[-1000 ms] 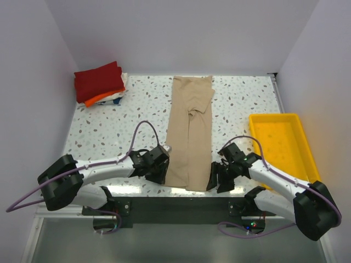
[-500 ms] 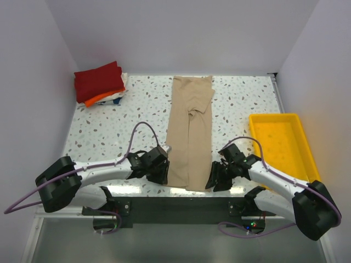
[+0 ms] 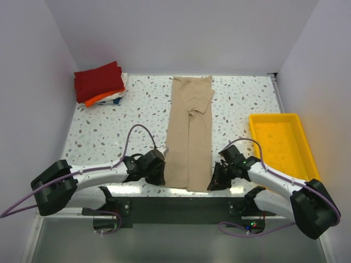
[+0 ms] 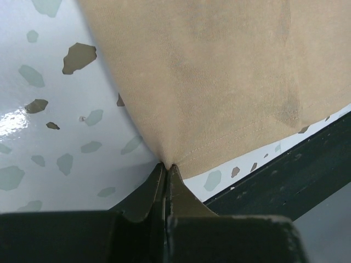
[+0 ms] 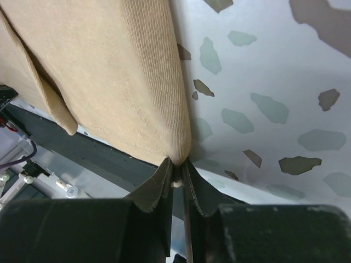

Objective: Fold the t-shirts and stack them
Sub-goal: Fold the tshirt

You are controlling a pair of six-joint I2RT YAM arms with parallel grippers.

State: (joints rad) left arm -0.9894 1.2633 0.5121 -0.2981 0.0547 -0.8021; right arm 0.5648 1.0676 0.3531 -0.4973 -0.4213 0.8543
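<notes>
1. I see the tan t-shirt (image 3: 189,134) lying as a long folded strip down the centre of the speckled surface (image 3: 109,137).
2. My left claw (image 3: 159,174) is pinched tight on its lower-left corner.
3. My right claw (image 3: 213,182) grips the lower-right corner.
4. The folded t-shirts (image 3: 100,82), dark red on top, sit upper left; the yellow tray (image 3: 281,148) is at right.

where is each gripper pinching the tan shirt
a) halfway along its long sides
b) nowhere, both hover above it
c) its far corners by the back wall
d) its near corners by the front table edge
d: in the wrist views the left gripper and right gripper each close on a hem corner of the tan shirt, at the near edge of the table.
</notes>
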